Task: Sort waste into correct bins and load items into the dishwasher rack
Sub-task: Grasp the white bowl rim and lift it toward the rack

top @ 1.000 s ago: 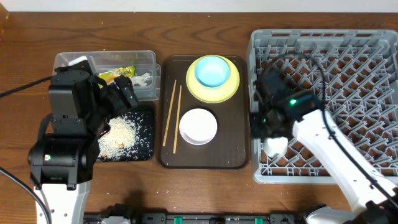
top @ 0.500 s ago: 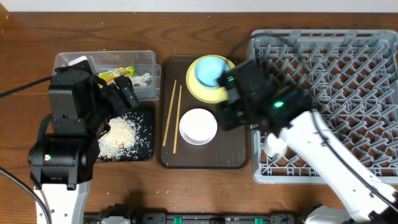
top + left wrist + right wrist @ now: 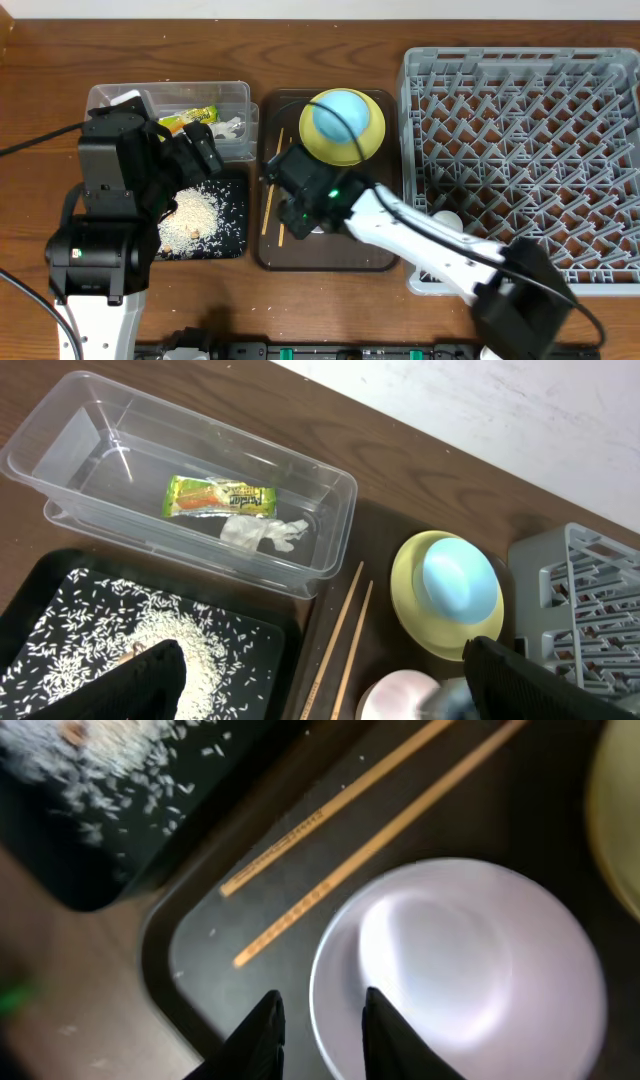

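Observation:
My right gripper [image 3: 325, 1020] hangs low over the white bowl [image 3: 460, 970] on the brown tray [image 3: 385, 185]. Its jaws are narrowly open and are still above the bowl's rim, not around it. Two wooden chopsticks [image 3: 380, 840] lie just left of the bowl. The light blue bowl [image 3: 338, 115] sits on the yellow plate [image 3: 372, 140]. A small white cup [image 3: 446, 222] rests in the grey dishwasher rack [image 3: 520, 100]. My left gripper [image 3: 330, 695] is wide open and holds nothing. It hovers by the black tray [image 3: 60, 580] of rice scraps [image 3: 150, 630].
The clear tub [image 3: 330, 470] behind the black tray holds the yellow-green wrapper [image 3: 218, 498] and the crumpled napkin [image 3: 262, 532]. My right arm stretches from the front right across the rack's near-left corner to the brown tray. Wooden tabletop surrounds everything.
My right arm has swung left from the rack, leaving the white cup there. It has come down over the white bowl with its jaws narrowing. The left arm has not moved.

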